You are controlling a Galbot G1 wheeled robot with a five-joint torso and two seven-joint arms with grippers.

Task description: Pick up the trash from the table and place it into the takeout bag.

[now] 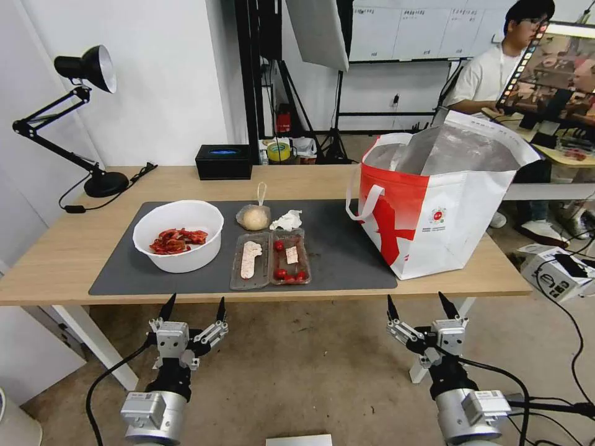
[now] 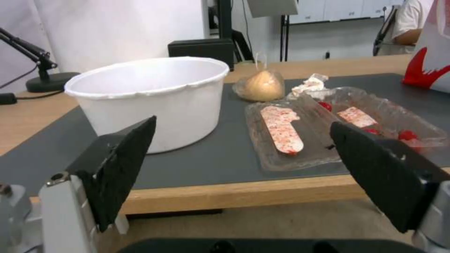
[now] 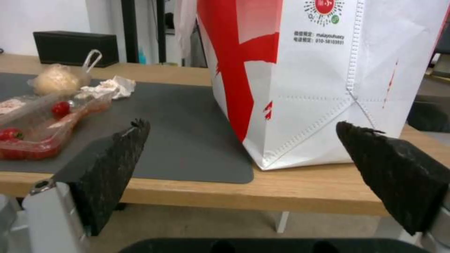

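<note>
The clear plastic two-part tray [image 1: 270, 260] with red and white scraps lies on the dark grey mat [image 1: 347, 248], near the front edge of the light-wood worktop [image 1: 56, 254]. Behind it sit a knotted clear bag [image 1: 253, 217] with a beige lump and a crumpled white tissue [image 1: 287, 220]. The white bowl [image 1: 178, 235] with red scraps stands towards the left end, the red-and-white takeout bag [image 1: 434, 204] towards the right end. Below the front edge, the left claw [image 1: 193, 308] and right claw [image 1: 423, 305] are both spread, empty.

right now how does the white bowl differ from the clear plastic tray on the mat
The white bowl is round, opaque and deep-walled; the clear plastic tray is rectangular, see-through and shallow. The bowl is one open space holding red scraps, while the tray is split into two compartments with red and white scraps. The bowl sits left of the tray. Both rest untouched on the dark mat.
</note>
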